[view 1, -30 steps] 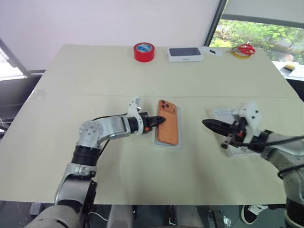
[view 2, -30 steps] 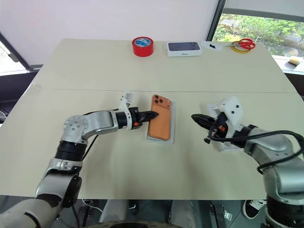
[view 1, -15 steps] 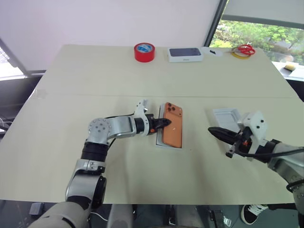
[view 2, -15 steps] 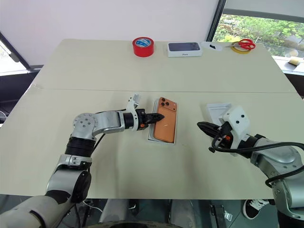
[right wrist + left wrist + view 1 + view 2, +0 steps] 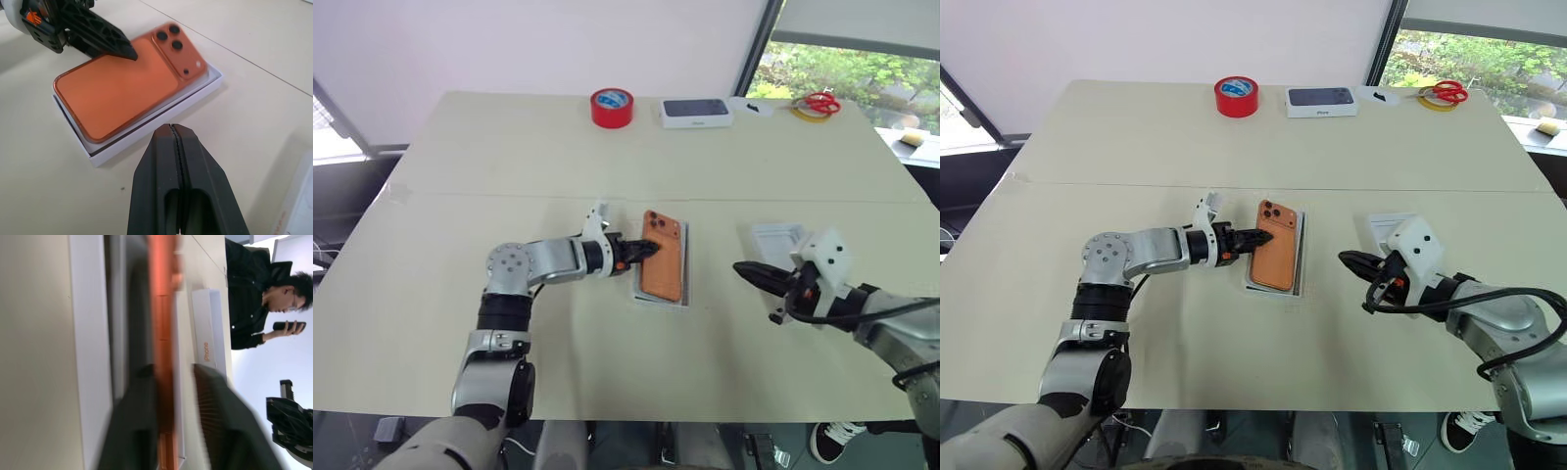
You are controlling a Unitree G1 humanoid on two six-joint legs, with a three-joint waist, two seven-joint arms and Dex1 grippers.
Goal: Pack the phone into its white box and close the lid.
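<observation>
Orange slim phone sat crooked atop shallow white cardboard box, left gripper slightly open around its edge; right gripper empty, pinched closed; rimmed white lid beyond, still off.

Even daylight from the window at the far right washes the pale bench, shadows soft and faint. The left wrist close-up blurs the phone and dark fingers.
</observation>
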